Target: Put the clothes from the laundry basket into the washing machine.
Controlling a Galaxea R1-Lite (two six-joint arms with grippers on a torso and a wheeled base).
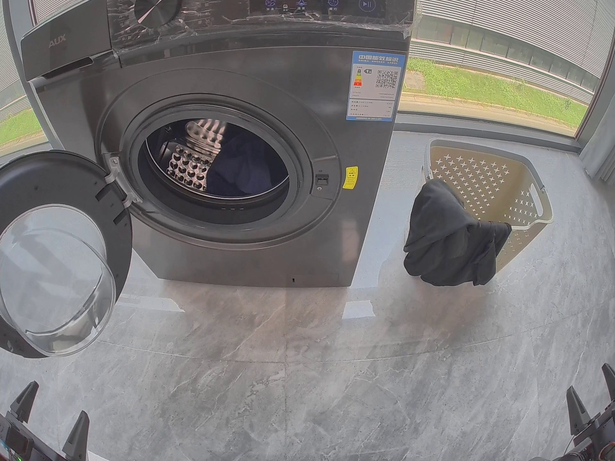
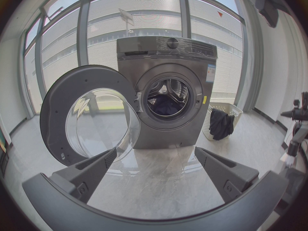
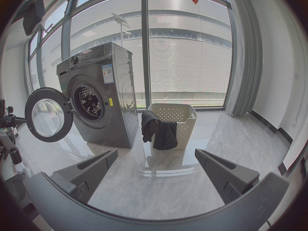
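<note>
**Clothes: one dark garment on the basket rim, blue cloth in the drum**

Clothes lie in two places. A dark garment [image 1: 451, 238] is draped over the rim of the laundry basket [image 1: 490, 150], at the corner nearest the washing machine [image 1: 256, 72]. A blue cloth [image 1: 246, 164] lies inside the drum.

The head view looks down into the basket and shows bare perforated walls, but not its floor. The right wrist view, like the head view, shows that the garment hangs well down the basket's outer wall. The left wrist view faces the drum squarely, with the blue cloth low in it. From the right wrist view the drum is seen at an angle, and its contents are hard to make out.

The left jaws are spread wide, holding nothing, low at the near left. The right jaws are likewise spread and empty, and the head view's corner cuts them off.

The round door [image 1: 57, 180] is swung fully open to the machine's left, partly past the picture's edge. The basket stands to the machine's right, by the window, with a narrow strip of floor [image 1: 320, 366] between them. Broad grey floor lies between the jaws and both.
</note>
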